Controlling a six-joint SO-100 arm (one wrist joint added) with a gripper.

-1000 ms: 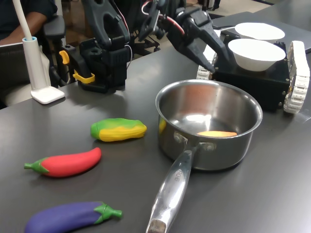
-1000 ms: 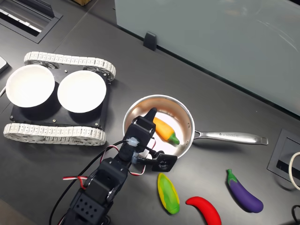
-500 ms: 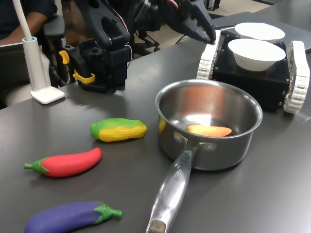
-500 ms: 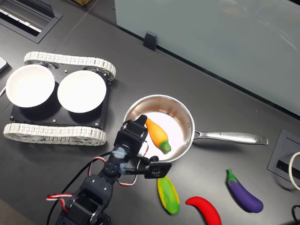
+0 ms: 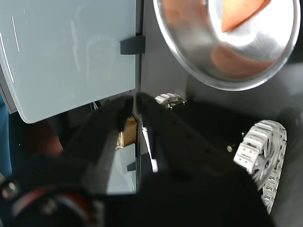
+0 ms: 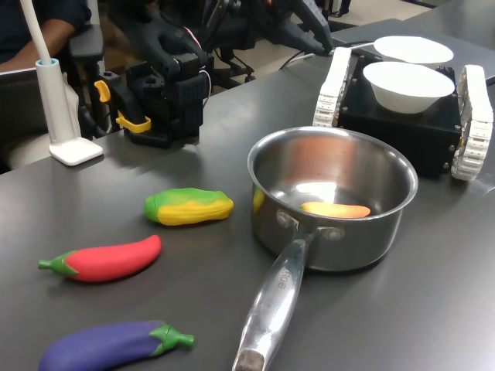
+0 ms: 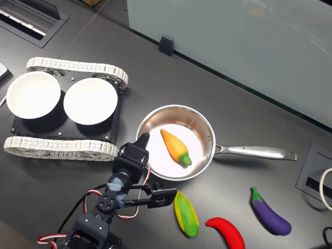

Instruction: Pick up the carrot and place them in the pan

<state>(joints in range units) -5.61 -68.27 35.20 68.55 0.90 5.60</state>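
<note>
The orange carrot (image 7: 175, 147) with its green stem end lies loose on the floor of the pan (image 7: 205, 127), a shiny steel saucepan with a long handle. In the first exterior view only an orange sliver of the carrot (image 6: 337, 209) shows over the pan's wall (image 6: 340, 243). My gripper (image 7: 143, 138) hangs just outside the pan's rim, on the second exterior view's left, raised and apart from the carrot. In the wrist view my gripper (image 5: 135, 98) has its tips together with nothing between them, the pan (image 5: 189, 64) and the carrot (image 5: 241, 12) beyond it.
A corn cob (image 6: 188, 206), a red chili (image 6: 104, 258) and a purple eggplant (image 6: 108, 345) lie beside the pan's handle (image 6: 274, 305). A tracked black vehicle (image 7: 62, 132) carrying two white bowls (image 7: 91, 100) stands near the pan. A white lamp base (image 6: 74, 150) and a person's arm (image 6: 46, 35) are behind.
My gripper has drawn back from above the pan to outside its rim and risen. The carrot, left lying in the pan, has shifted a little and come to rest.
</note>
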